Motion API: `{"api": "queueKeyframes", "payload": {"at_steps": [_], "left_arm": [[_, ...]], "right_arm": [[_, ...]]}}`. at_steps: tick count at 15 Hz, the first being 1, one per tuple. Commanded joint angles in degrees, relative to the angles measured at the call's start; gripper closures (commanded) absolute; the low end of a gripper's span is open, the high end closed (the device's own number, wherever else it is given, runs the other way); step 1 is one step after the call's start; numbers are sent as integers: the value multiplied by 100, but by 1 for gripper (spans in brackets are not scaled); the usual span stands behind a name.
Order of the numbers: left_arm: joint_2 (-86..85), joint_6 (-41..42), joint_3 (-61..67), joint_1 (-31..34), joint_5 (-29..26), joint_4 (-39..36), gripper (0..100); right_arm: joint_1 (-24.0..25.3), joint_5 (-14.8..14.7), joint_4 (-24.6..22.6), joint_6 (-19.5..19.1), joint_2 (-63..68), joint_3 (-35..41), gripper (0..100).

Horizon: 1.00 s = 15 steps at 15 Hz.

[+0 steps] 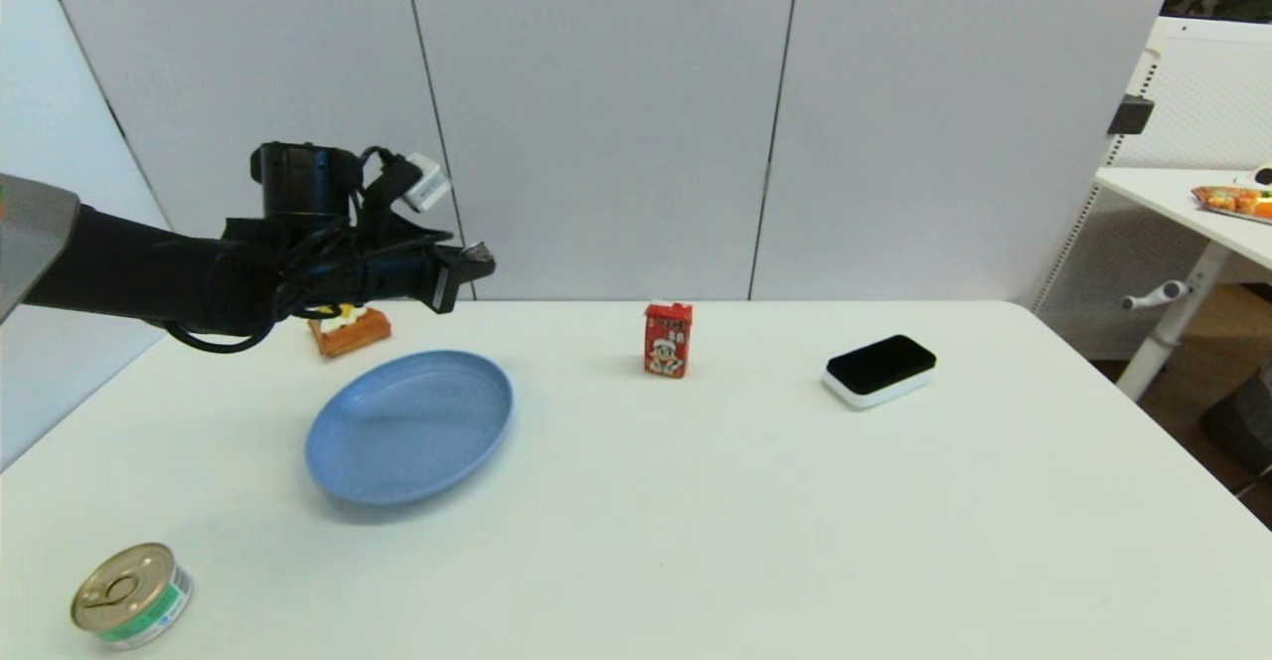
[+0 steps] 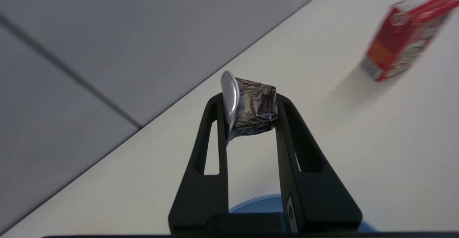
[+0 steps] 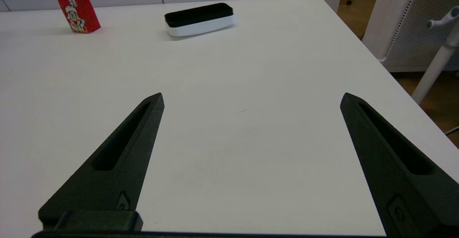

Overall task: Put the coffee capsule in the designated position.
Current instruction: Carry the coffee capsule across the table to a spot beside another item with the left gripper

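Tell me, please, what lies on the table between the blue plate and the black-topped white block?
The red carton stands between the blue plate and the black-topped white block, towards the far edge, as the head view shows.

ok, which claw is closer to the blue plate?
Left. The left claw, shut on the coffee capsule, hangs above the blue plate's far edge. The right claw is open, off by the table's right side.
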Motion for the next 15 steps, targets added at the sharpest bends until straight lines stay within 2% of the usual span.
{"api": "queueKeyframes", "payload": {"at_steps": [1, 15], "left_arm": [[493, -205, -187, 379, -19, -24, 100], [1257, -460, -266, 493, -19, 20, 100]], "right_arm": [[2, 0, 1, 3, 7, 0, 0], [2, 0, 1, 3, 7, 0, 0]]}}
